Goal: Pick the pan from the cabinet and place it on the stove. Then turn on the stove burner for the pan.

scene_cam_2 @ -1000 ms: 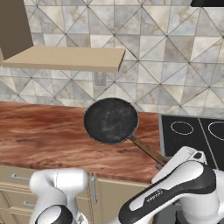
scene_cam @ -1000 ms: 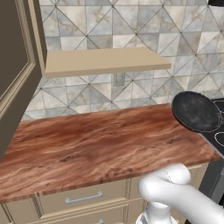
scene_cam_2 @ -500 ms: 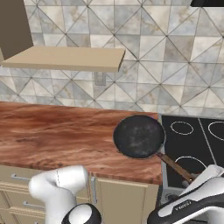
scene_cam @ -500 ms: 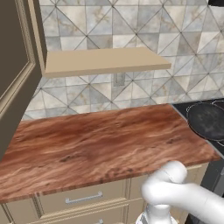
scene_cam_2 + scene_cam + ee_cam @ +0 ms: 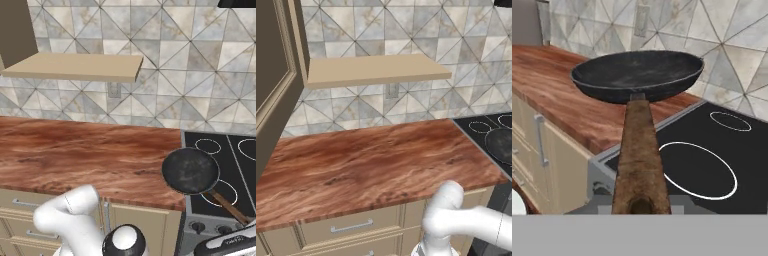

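Pan (image 5: 190, 170) carried in the air, its bowl over the seam where the wooden counter (image 5: 85, 152) meets the stove (image 5: 235, 172). The front-left burner ring (image 5: 698, 169) lies just beyond and below the pan's rim. In the hand view the long handle runs straight down to the camera, so the gripper is clenched on the handle's end; its fingertips are hidden under the handle.

Step in hand, as I judge it: carry the pan further over the stove and set it down on a ring. To do it well:
- keep the pan level; a long handle held at its end lets the bowl sag or twist
- centre the bowl over one ring before lowering, clear of the counter edge
- lower until the base rests flat, then let go
- remember which ring it takes, since its knob comes next

Count:
- one pan
- one stove, with three burner rings visible in the right base view, one partly covered by the pan
- one open shelf (image 5: 373, 70) on the tiled wall
- one cabinet door (image 5: 273, 85) at far left
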